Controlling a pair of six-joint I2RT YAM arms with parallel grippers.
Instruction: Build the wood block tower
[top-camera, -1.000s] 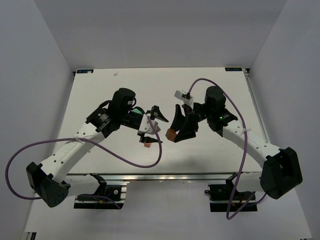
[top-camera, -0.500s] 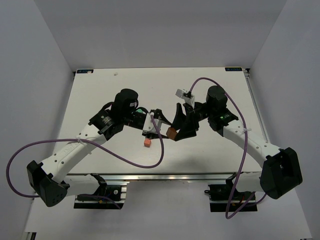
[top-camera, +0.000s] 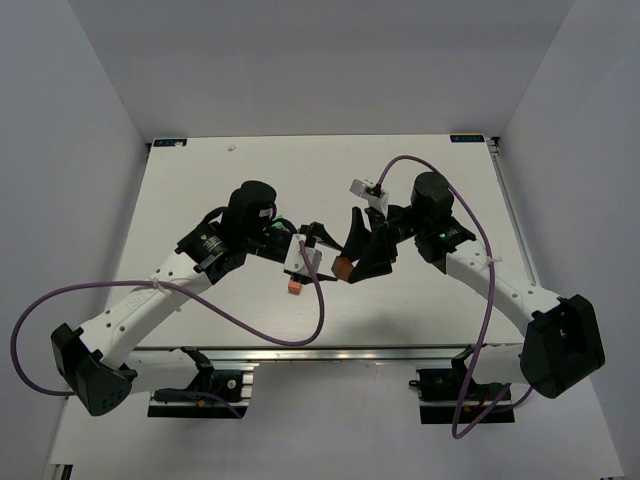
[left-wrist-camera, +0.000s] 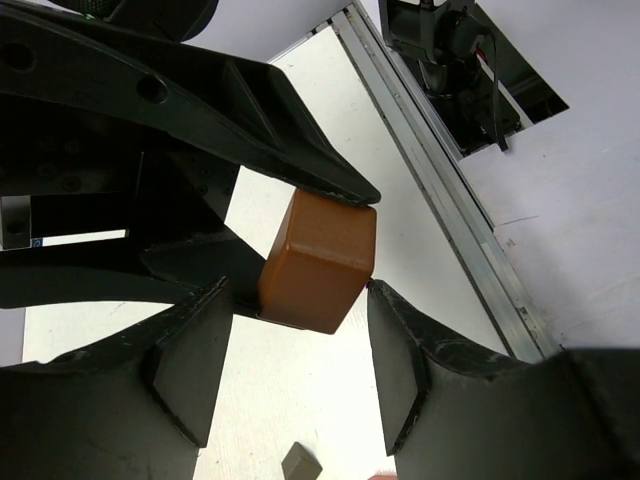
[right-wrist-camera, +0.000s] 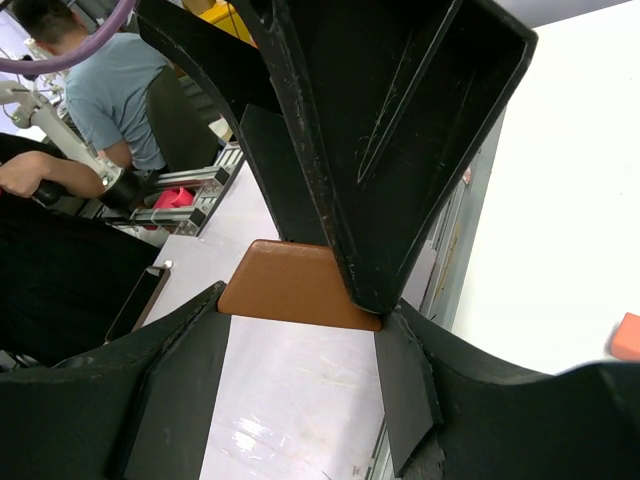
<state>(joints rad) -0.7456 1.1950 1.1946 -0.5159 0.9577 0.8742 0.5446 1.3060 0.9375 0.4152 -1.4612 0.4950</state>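
Swung inward, the left gripper (left-wrist-camera: 298, 300) is brought around the brown block (left-wrist-camera: 320, 255) clamped by the right gripper (right-wrist-camera: 300, 305), its own bite not discernible; judged light, rigid, slick, so flat faces are favoured.

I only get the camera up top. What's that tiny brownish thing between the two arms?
Observer: An orange-brown block with rounded corners, pinched by the right arm's fingers.
Operator: Is the left arm grabbing it too?
Observer: The left arm's fingers sit one on each side of it; whether they squeeze, I can't tell.
Operator: Anything hiding underneath?
Observer: Yes, the left wrist camera shows a small dark brownish piece lying on the white table below.
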